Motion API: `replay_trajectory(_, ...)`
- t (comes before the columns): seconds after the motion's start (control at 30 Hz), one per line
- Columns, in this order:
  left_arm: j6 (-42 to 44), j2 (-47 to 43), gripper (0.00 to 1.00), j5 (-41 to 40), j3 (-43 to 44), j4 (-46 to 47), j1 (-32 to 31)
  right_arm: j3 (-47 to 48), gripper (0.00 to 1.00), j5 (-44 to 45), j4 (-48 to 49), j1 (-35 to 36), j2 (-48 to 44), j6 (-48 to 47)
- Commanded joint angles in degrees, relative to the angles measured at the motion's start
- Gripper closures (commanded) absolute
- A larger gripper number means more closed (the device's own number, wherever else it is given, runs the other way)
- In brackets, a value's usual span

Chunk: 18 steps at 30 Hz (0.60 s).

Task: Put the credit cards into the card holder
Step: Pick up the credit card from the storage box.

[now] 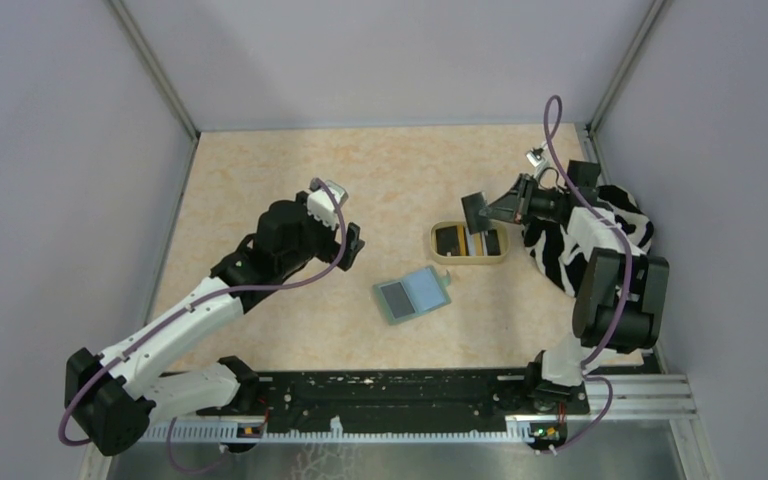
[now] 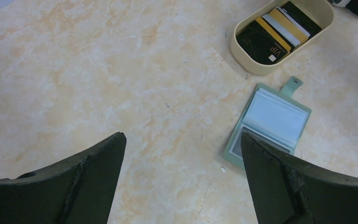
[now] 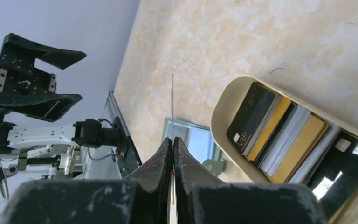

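While tight on card [image 1: 476,211], right end effector [image 3: 173,140] aloft near tray [image 3: 223,100].

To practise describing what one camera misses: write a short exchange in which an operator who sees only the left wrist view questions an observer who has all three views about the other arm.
Operator: I see the tray of cards and the open card holder on the table. Where is the other arm working?
Observer: The right claw hangs raised above the table, close by the tray.
Operator: Is it holding anything?
Observer: Yes. It is shut on one dark card. The right wrist view shows it edge-on, as a thin line sticking out between the fingers.
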Motion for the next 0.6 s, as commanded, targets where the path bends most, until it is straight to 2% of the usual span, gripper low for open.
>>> replay_trajectory(0.0, -4.0, -0.5, 0.01, 4.0, -1.0, 4.3, 0.2, -3.4, 1.00, -7.5, 13.8, -0.4, -4.6, 9.7)
replay_trajectory(0.13, -7.8, 0.2, 0.01, 6.9, -1.1, 5.2, 0.2, -7.1, 1.00, -8.7, 25.8, -0.2, -6.7, 18.6)
replay_trajectory(0.27, -16.0, -1.0, 0.01, 9.6, -3.4, 8.6, 0.2, -8.7, 1.00, -8.8, 30.3, 0.7, -7.9, 22.8)
replay_trajectory(0.37, -23.3, -3.2, 0.01, 12.9, -9.0, 17.2, 0.2, -9.4, 1.00, -8.5, 31.9, 2.2, -8.5, 24.1)
replay_trajectory(0.57, -40.3, -5.5, 0.01, 17.6, -23.9, 43.0, 0.2, -10.4, 1.00, -8.5, 34.5, 6.7, -8.2, 26.3)
